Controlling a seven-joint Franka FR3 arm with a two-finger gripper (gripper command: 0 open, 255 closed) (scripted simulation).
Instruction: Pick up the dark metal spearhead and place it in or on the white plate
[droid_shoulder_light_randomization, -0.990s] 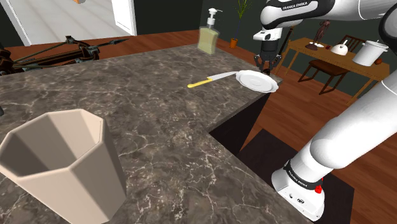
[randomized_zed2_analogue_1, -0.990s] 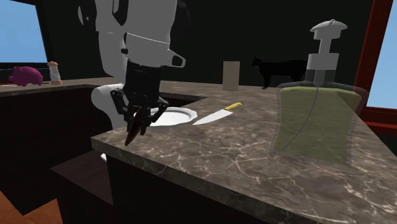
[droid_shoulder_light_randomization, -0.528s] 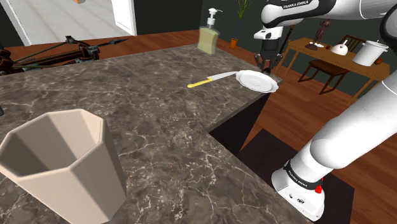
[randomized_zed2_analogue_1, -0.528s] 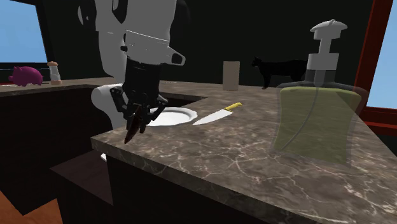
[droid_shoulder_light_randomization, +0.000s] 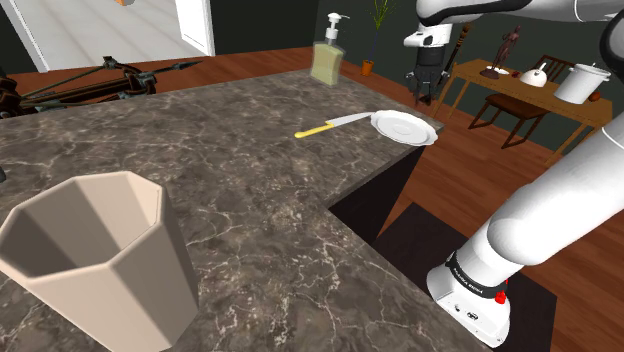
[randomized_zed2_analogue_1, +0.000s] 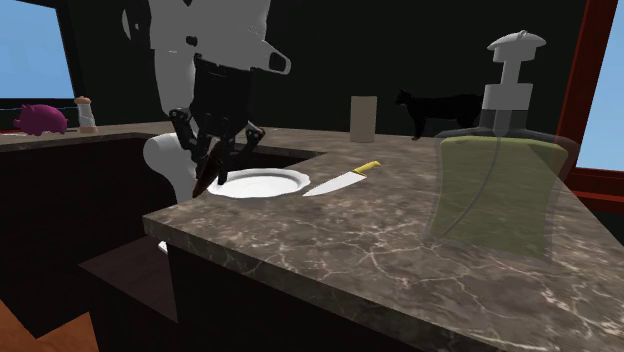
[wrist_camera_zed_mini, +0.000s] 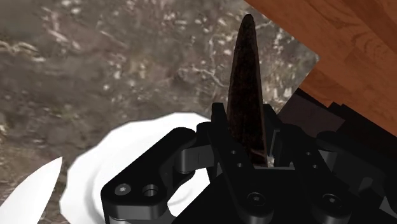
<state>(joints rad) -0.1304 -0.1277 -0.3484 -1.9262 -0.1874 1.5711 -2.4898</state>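
Hanging in the air by the corner of the marbled desk (droid_shoulder_light_randomization: 220, 170), the black hand (randomized_zed2_analogue_1: 212, 165) has its fingers clamped on the dark spearhead (wrist_camera_zed_mini: 247, 89). The spearhead sticks out well past the fingertips, pointing down and tilted a little in the second exterior view. The white plate (randomized_zed2_analogue_1: 262, 184) lies on the desk close to the edge, lower than the hand. From where I stand the spearhead looks clear of the plate, though I can't quite tell whether it is over the rim or just beside it. A yellow-handled knife (droid_shoulder_light_randomization: 330, 125) lies with its blade tip just beside the plate. A soap dispenser (droid_shoulder_light_randomization: 327, 55) stands farther along, and a pale faceted cup (droid_shoulder_light_randomization: 95, 255) sits well apart.
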